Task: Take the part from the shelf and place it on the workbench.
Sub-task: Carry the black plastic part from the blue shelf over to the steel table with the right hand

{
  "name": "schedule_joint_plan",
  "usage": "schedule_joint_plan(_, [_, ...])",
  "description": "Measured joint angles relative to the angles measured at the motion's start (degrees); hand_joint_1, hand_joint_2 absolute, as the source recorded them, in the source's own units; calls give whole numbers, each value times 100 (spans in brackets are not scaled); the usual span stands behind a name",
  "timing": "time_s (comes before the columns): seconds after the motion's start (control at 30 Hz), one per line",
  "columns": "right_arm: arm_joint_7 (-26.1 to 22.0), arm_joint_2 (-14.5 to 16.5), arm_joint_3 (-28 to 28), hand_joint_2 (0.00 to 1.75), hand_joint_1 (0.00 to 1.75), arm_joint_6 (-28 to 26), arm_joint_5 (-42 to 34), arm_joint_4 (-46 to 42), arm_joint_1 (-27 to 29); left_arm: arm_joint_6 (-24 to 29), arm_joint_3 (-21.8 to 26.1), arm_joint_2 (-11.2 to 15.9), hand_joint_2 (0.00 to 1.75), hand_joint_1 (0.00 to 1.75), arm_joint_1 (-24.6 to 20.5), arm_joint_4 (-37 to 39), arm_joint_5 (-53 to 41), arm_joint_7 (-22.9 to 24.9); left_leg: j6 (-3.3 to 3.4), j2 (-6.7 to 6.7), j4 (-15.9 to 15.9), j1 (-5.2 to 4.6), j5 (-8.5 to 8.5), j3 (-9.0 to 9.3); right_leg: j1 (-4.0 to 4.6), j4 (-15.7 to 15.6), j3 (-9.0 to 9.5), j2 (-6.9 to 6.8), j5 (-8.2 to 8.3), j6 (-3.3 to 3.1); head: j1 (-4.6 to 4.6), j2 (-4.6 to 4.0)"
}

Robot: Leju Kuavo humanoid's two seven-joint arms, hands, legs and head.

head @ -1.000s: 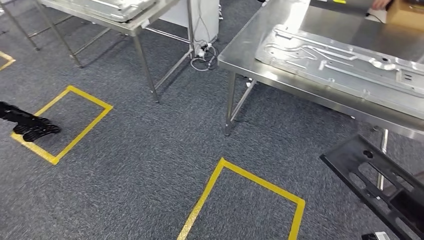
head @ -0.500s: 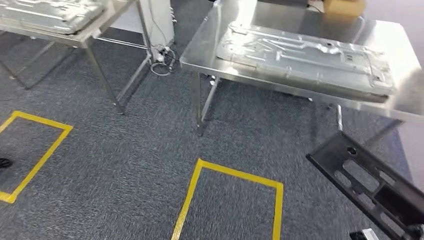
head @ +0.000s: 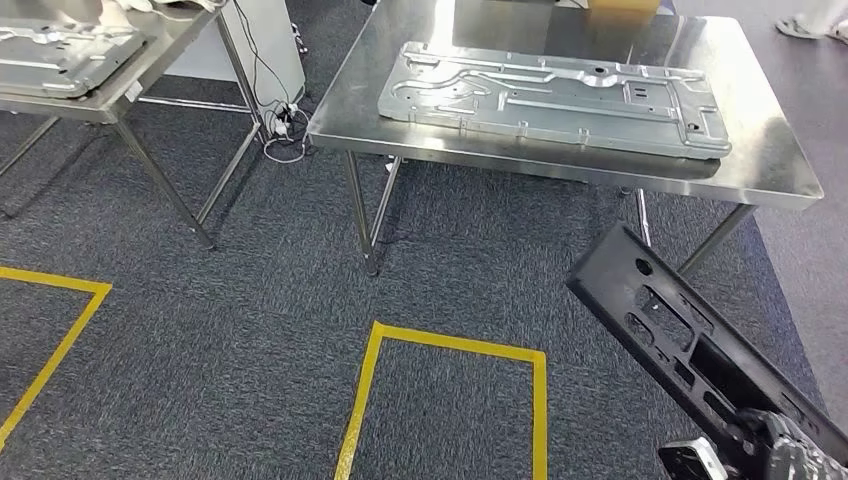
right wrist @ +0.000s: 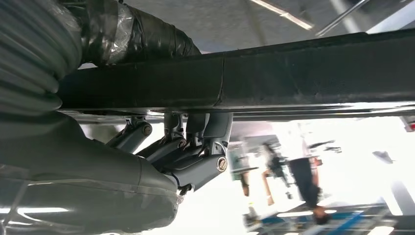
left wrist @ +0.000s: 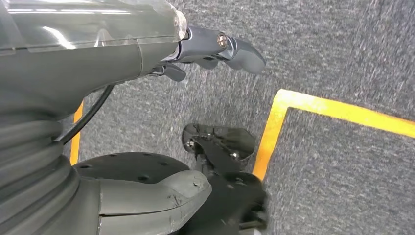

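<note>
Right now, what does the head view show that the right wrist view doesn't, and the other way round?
The head view alone shows the steel workbench with a stamped metal panel lying flat on it, a second table to the left, and yellow tape boxes on the grey carpet. The right wrist view alone shows a blurred person standing in a bright background. Both show the long black part held by the right hand, whose fingers curl around its bar.

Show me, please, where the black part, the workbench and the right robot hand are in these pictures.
black part point(head: 668, 322): head view, on its slotted flat face.
workbench point(head: 770, 160): head view, on bare steel top near its right edge.
right robot hand point(right wrist: 195, 161): right wrist view, on its curled fingers.
</note>
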Motion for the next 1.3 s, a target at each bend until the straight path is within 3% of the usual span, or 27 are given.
schedule_joint_plan(0.07, [-19,-9,198,175,175,-1,19,-67,39,0,16,1,175,0,21,0,3,6,-6,-60,800,4,-308,-452,24,2,41,32,-36,-41,-1,0])
schedule_joint_plan(0.1, [-21,-14,270,175,175,-1,33,-88,60,1,26,1,175,0,30,0,4,11,-5,-68,1039,4,-331,-617,36,4,74,56,-63,-48,-2,0])
schedule_joint_plan(0.13, [-18,-18,332,175,175,1,48,-105,92,1,38,1,175,0,37,0,5,15,2,-70,1064,3,-231,-683,46,5,118,81,-96,-47,-2,0])
schedule_joint_plan(0.17, [-9,-25,389,175,175,2,66,-118,128,2,50,1,175,0,43,0,7,21,17,-72,859,3,-16,-637,52,6,176,105,-137,-38,-2,0])
schedule_joint_plan(0.23, [36,-51,516,175,175,1,90,-132,180,3,74,4,175,0,57,2,9,34,75,-107,98,-2,495,-359,61,9,295,140,-235,-11,1,0])
schedule_joint_plan(0.27, [74,-75,581,175,175,-2,99,-136,190,4,83,7,175,0,63,3,9,42,103,-130,-226,-12,650,-235,70,18,326,162,-281,14,-1,0])
schedule_joint_plan(0.3, [114,-103,649,175,175,-5,109,-138,197,6,90,9,175,0,65,5,7,50,124,-150,-424,-29,717,-162,65,20,339,180,-314,45,0,0])
schedule_joint_plan(0.43, [224,-210,901,175,175,-9,159,-138,233,10,102,16,175,0,58,7,1,66,214,-145,-612,-44,663,-34,41,189,318,178,-325,171,-2,-1])
schedule_joint_plan(0.5, [279,-278,1003,175,175,-14,164,-137,223,14,105,17,175,0,56,7,-1,68,268,-128,-666,-28,627,84,29,712,28,116,-459,218,-1,-1])
schedule_joint_plan(0.6, [455,-381,1078,175,175,-71,203,-113,219,13,106,18,175,0,50,7,-10,69,300,-117,-675,-29,515,213,17,1646,-677,77,-808,280,0,0])
schedule_joint_plan(0.63, [557,-423,1078,175,175,-133,270,-96,218,11,106,18,175,0,53,7,-20,69,295,-118,-675,-28,464,278,12,1690,-802,70,-788,287,0,0])
schedule_joint_plan(0.67, [678,-473,1055,175,175,-214,375,-77,212,9,106,18,175,0,57,7,-33,70,287,-118,-676,-26,407,359,7,1540,-830,63,-646,289,0,0])
schedule_joint_plan(0.73, [905,-597,914,175,175,-348,653,-28,171,4,106,17,175,0,66,7,-72,76,261,-110,-680,-25,279,519,2,858,-681,27,-76,272,1,0])
schedule_joint_plan(0.8, [971,-724,598,175,175,-346,900,88,43,-1,105,16,175,0,59,8,-121,89,209,-99,-692,-30,177,609,45,371,-584,-24,253,214,3,0])
schedule_joint_plan(0.87, [876,-871,110,175,175,-242,1070,291,-166,-3,103,17,175,0,40,10,-173,104,135,-86,-688,-40,152,673,83,277,-587,-27,248,128,7,0])
schedule_joint_plan(0.93, [739,-1031,-412,175,175,-149,1186,518,-382,-6,102,21,175,0,28,11,-215,116,78,-76,-603,-43,124,714,61,221,-480,4,256,45,10,0])
schedule_joint_plan(1.0, [634,-1158,-834,175,175,-114,1266,708,-579,-10,101,25,175,0,22,11,-233,120,51,-83,-156,-36,6,508,45,184,-350,21,215,-26,7,0])
schedule_joint_plan(1.07, [575,-1226,-1112,175,175,-103,1330,849,-725,-13,101,26,175,0,21,11,-238,120,36,-89,559,-30,-272,47,60,178,-274,36,143,-70,3,0])
schedule_joint_plan(1.13, [560,-1247,-1265,175,175,-99,1412,964,-822,-19,101,27,175,0,24,11,-245,119,30,-90,913,-31,-489,-318,80,180,-177,61,55,-79,2,0])
schedule_joint_plan(1.17, [563,-1257,-1322,175,175,-102,1461,1019,-867,-27,101,28,175,0,31,11,-249,118,41,-90,845,-35,-436,-386,90,181,-112,77,7,-78,2,0])
schedule_joint_plan(1.2, [577,-1275,-1364,175,175,-104,1512,1080,-917,-42,101,31,175,0,40,11,-256,117,71,-91,589,-46,-217,-373,102,183,-34,91,-43,-74,1,0])
schedule_joint_plan(1.27, [631,-1339,-1408,175,175,-118,1626,1240,-1033,-78,101,55,175,0,61,13,-283,117,178,-99,-56,-91,403,-291,118,186,82,114,-133,-59,6,0])
schedule_joint_plan(1.3, [686,-1391,-1414,175,175,-127,1689,1343,-1102,-93,99,69,175,0,61,15,-308,114,228,-110,-291,-122,615,-269,115,191,101,129,-167,-37,6,0])
